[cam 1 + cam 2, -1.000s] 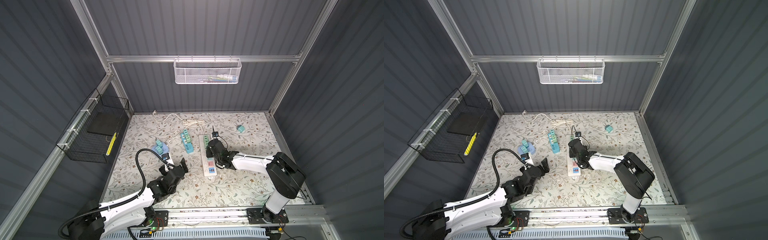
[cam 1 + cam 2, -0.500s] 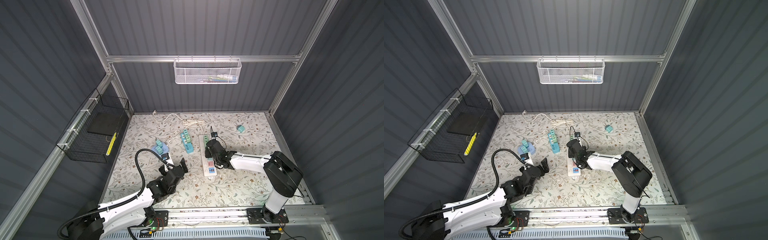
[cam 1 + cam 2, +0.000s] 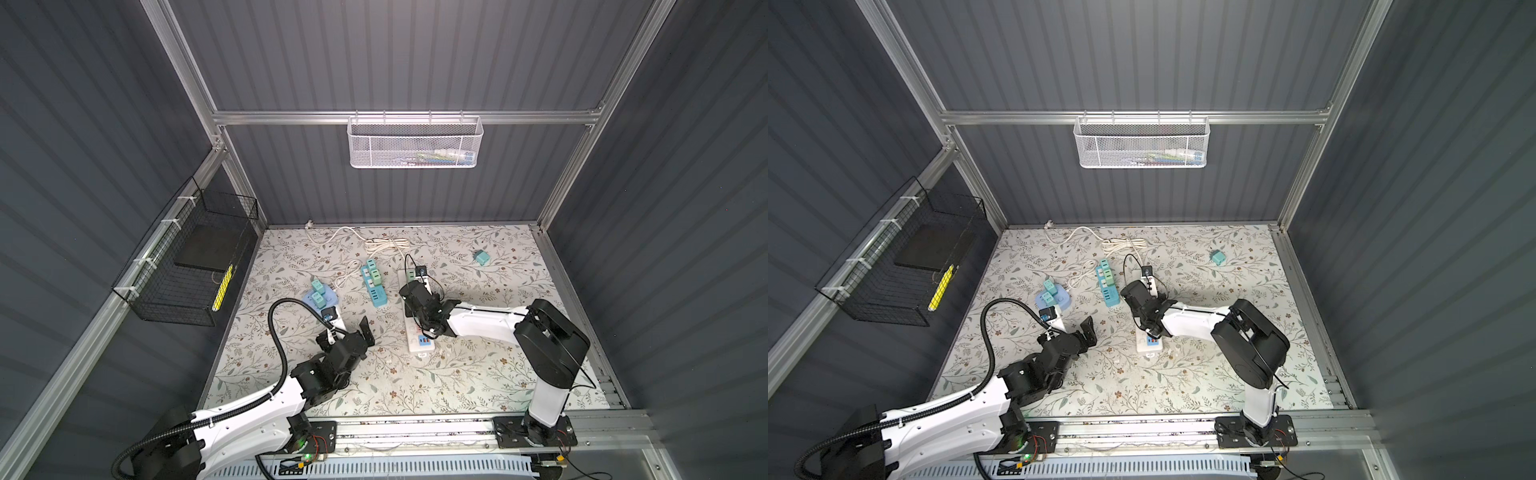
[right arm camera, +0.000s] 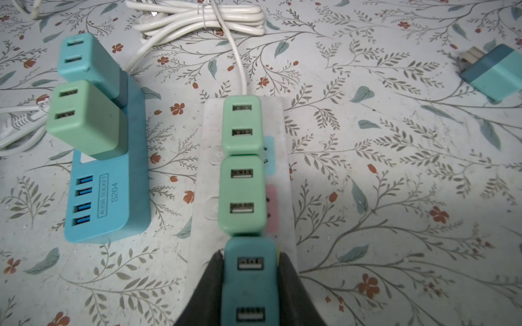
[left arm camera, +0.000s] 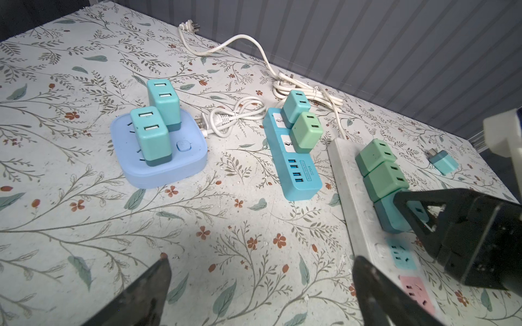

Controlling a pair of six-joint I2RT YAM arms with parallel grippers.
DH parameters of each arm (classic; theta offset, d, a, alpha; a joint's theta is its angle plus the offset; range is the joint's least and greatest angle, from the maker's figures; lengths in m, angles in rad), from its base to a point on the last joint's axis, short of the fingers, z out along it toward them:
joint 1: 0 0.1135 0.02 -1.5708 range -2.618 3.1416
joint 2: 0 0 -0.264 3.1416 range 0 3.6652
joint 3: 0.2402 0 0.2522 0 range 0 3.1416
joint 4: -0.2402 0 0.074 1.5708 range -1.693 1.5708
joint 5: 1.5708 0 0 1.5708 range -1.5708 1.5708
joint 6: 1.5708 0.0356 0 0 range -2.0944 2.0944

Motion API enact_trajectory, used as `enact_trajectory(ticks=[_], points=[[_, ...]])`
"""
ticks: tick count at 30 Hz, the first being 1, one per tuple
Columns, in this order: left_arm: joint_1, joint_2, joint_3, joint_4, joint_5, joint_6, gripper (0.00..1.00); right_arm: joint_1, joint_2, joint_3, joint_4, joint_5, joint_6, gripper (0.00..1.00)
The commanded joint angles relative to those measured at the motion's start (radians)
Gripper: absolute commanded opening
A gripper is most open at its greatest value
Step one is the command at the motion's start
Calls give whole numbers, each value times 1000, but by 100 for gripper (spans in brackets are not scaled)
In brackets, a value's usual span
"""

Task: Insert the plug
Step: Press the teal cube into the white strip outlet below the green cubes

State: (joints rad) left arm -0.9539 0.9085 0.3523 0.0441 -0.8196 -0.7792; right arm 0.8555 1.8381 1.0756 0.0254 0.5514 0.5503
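1. Fingers of my left gripper hang spread wide, holding nothing, over the table short of the strips.
2. My right gripper is clenched on the teal plug, one finger on each flat side. The plug stands on the white power strip.
3. I judge the plug light, rigid and smooth-sided. I would squeeze low on the flat sides so it cannot tilt, then press straight down, since the prongs are the part likely to bend.
4. Just beyond stand two green plugs in a row. The nearer one seems to touch mine, leaving no finger room there.
5. Farthest, a spare plug lies on its side.
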Motion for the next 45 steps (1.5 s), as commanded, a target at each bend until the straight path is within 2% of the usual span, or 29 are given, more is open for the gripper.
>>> enact_trajectory(ticks=[1,15,22,24,30,39,45], points=[[6,-10,26,-22,-18,7,100,-3,66,-11,-131,-8,37,13],[5,-1,25,-35,-13,-8,100,-2,102,-18,-175,-31,63,16],[6,-4,60,-47,-10,31,100,-4,-1,27,-194,-31,7,36],[6,-14,76,-64,-12,44,100,-10,-26,60,-207,-47,-27,47],[5,-26,123,-95,-13,92,100,-41,-81,119,-236,-119,-72,59],[5,-24,151,-98,-14,123,100,-112,-106,104,-263,-241,-84,63],[6,26,184,-96,-3,132,100,-131,-74,72,-245,-257,-81,63]])
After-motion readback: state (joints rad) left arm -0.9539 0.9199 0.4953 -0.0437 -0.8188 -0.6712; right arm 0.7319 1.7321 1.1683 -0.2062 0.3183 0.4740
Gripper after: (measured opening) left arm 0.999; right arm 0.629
